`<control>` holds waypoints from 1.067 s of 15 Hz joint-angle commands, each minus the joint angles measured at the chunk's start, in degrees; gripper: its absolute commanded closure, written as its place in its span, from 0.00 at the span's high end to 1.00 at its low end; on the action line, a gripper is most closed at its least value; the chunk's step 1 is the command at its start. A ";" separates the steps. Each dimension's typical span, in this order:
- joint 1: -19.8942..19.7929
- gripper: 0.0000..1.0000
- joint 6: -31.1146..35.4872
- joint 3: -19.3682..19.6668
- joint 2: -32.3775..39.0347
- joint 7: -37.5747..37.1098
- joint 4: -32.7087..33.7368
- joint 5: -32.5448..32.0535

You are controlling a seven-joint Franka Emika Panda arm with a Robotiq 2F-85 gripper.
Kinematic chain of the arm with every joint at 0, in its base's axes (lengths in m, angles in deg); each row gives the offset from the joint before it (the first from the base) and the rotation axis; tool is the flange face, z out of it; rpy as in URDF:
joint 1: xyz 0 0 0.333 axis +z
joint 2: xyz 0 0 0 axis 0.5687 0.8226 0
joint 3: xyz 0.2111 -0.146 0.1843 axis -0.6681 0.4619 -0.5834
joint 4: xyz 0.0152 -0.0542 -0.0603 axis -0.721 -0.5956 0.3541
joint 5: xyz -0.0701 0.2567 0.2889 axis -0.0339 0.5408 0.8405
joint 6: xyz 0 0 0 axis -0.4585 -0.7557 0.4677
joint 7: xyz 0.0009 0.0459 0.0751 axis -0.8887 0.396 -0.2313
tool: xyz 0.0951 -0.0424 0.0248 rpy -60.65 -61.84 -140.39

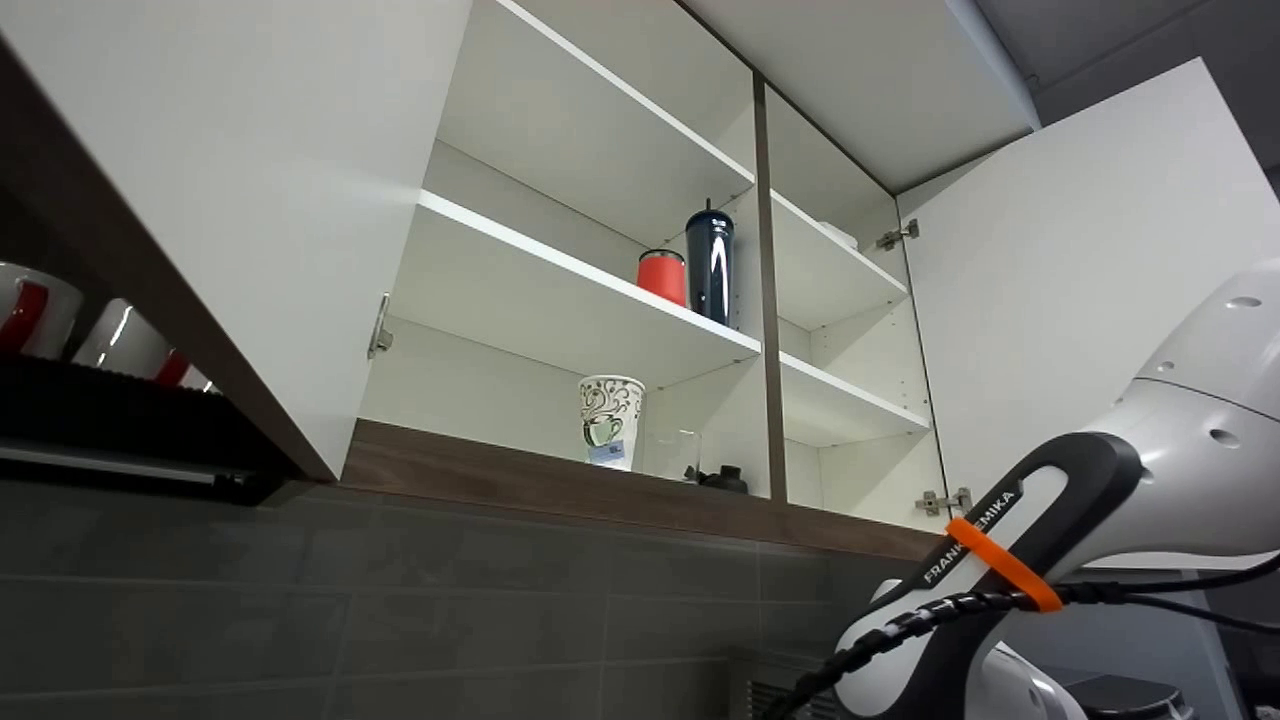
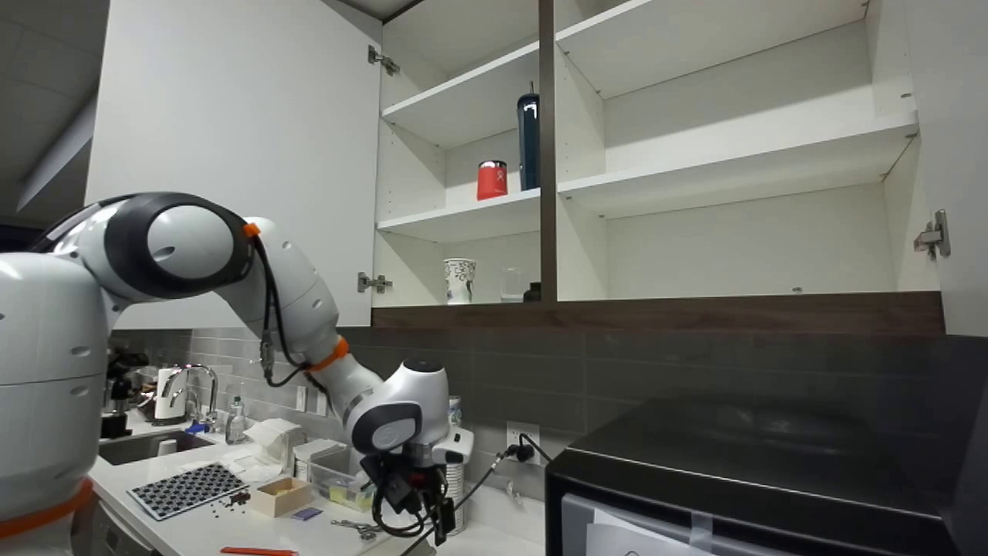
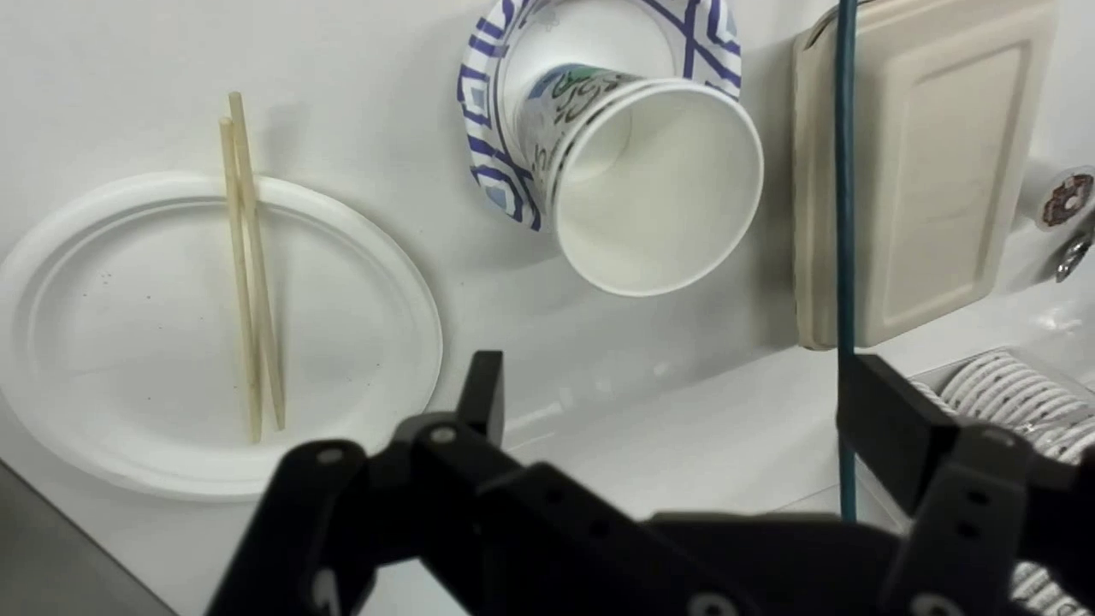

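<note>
My gripper (image 3: 684, 393) is open, with nothing between its fingers; in an exterior view it hangs low over the counter (image 2: 444, 521), mostly dark and hard to make out. In the wrist view a white paper cup (image 3: 659, 188) with a dark swirl print shows its open mouth, over a blue-patterned paper plate (image 3: 492, 111). A white oval plate (image 3: 111, 342) with two wooden chopsticks (image 3: 248, 274) lies left. A beige lidded container (image 3: 941, 171) lies right. A thin teal cord or rod (image 3: 845, 214) runs past the right finger; contact is unclear.
Open cabinets hold a printed paper cup (image 1: 610, 415), a red tumbler (image 2: 492, 180) and a navy tumbler (image 2: 528, 143). Cabinet doors (image 1: 1090, 260) stand open. A black appliance (image 2: 741, 463) stands beside the gripper. A plugged cable (image 2: 494, 467) runs near it. White coils (image 3: 1018, 389) lie lower right.
</note>
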 commanded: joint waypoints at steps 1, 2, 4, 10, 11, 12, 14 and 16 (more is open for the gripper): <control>-0.70 1.00 -1.13 -0.30 -2.47 0.14 -0.90 0.19; -0.72 1.00 -1.30 -0.21 -2.92 0.26 -0.92 0.25; -0.73 1.00 -1.89 0.05 -4.19 0.64 -1.13 0.29; -1.20 1.00 -6.58 0.81 -9.42 0.42 -2.65 -3.06; -1.40 1.00 -7.57 0.87 -10.51 0.37 -3.07 -4.24; -1.62 1.00 -8.48 0.88 -11.80 0.31 -3.75 -5.60; -1.88 1.00 -11.00 0.92 -14.64 0.79 -5.12 -8.30; -1.74 1.00 -13.50 1.11 -17.45 2.17 -6.48 -10.08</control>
